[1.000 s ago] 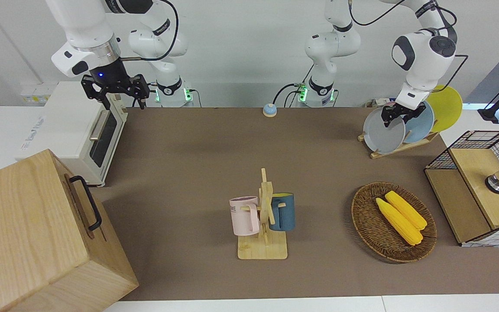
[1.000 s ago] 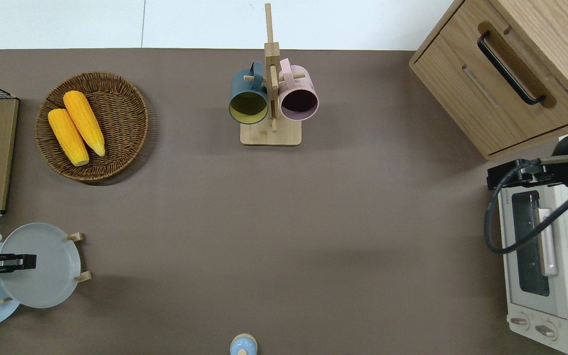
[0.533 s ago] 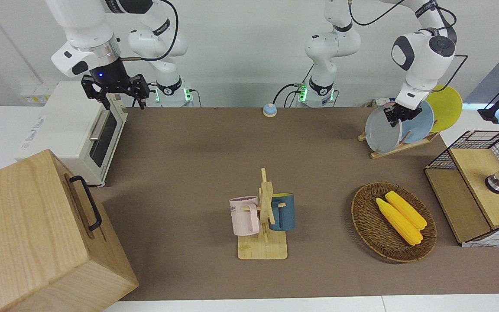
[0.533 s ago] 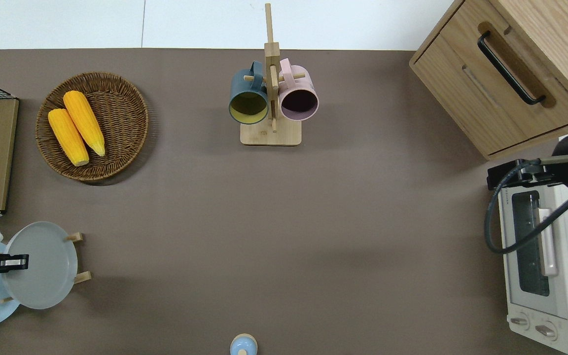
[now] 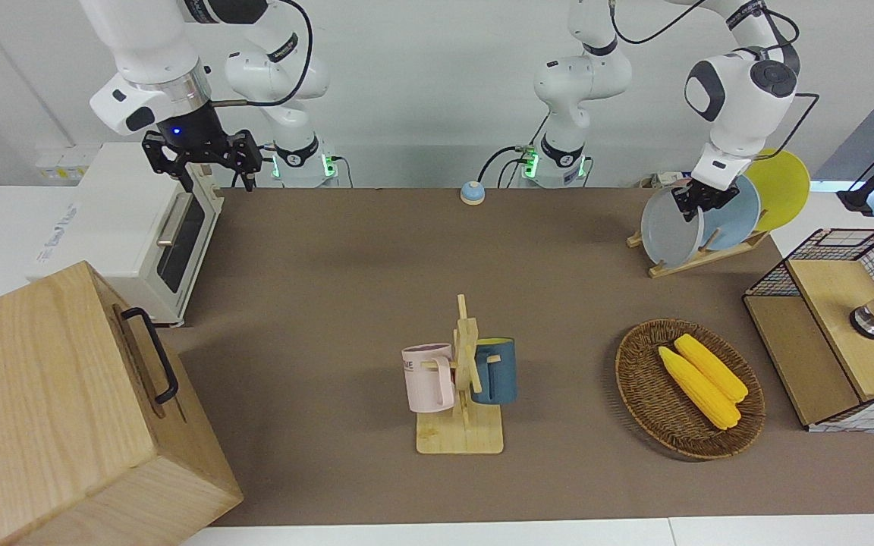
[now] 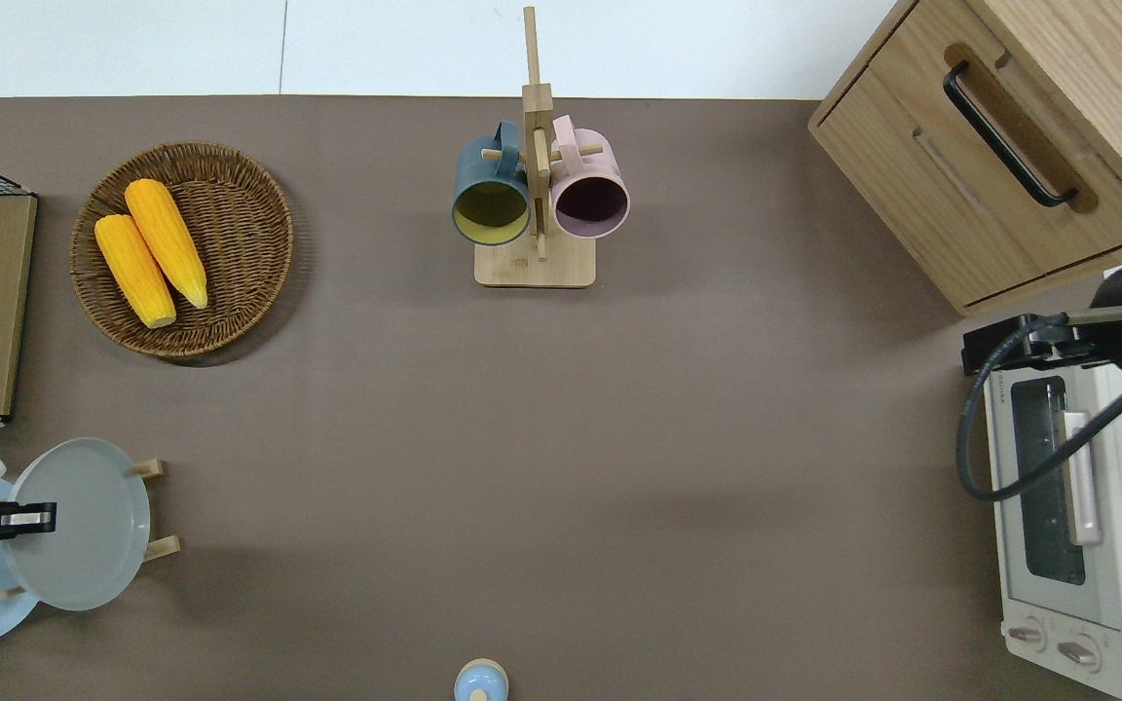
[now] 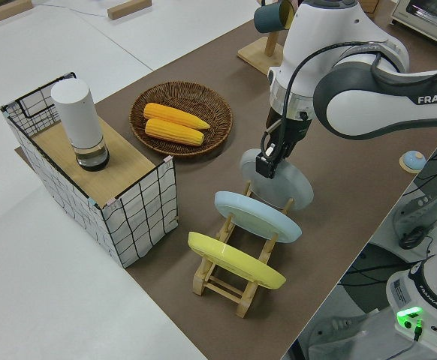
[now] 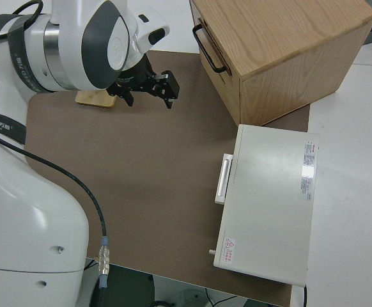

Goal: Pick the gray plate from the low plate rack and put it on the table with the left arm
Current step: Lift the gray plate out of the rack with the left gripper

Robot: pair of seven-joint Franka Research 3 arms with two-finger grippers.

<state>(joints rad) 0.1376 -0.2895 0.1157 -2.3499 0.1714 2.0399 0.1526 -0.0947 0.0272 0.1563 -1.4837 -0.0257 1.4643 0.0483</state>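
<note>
left tool (image 5: pixel 699 199) clamped on a rim, right arm parked.

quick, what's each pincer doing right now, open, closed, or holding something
Left pincer: closed on the rim of the gray plate at the low plate rack.
Right pincer: open, holding nothing, parked.

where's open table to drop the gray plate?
Widest bare patch of table: between mug tree, bell, low plate rack and toaster oven. Crowded near the corn basket. Left gripper grips the gray plate.
</note>
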